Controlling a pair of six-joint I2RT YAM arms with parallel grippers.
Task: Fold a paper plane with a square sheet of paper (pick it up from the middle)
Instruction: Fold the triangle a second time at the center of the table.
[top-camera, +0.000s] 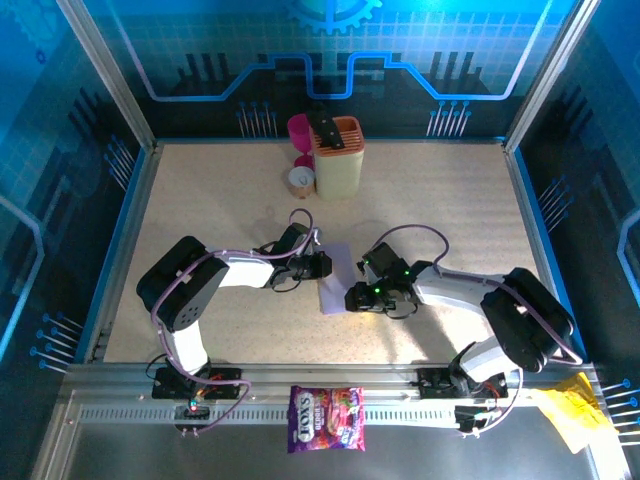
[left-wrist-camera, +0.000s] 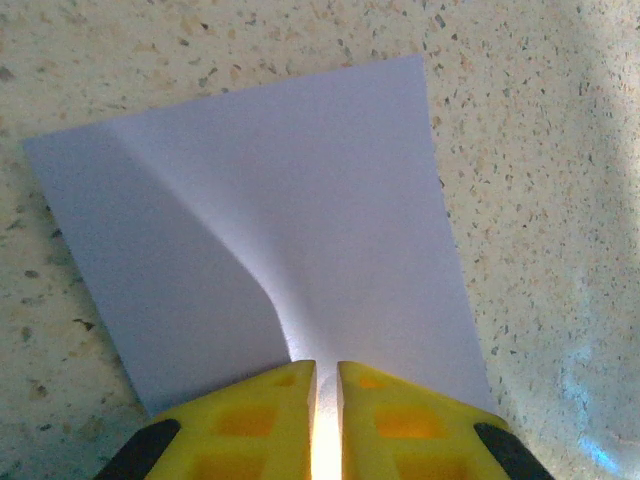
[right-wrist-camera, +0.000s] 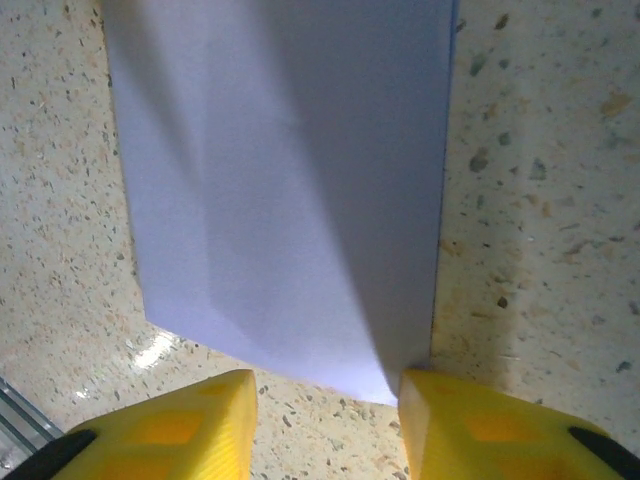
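The square sheet of paper (top-camera: 337, 265) lies on the worktop (top-camera: 200, 200) between the two arms, with one edge raised into a soft ridge. The left hand (left-wrist-camera: 327, 378) has its fingers nearly together, not yet pinching that edge. If it pulls while the rest of the thin sheet drags flat, the paper could crumple or tear. The right hand (right-wrist-camera: 328, 392) has its fingers partly open and might close on bare worktop. The sheet stretches away from the left hand's tips, and its near corner sits just beside one right-hand finger.
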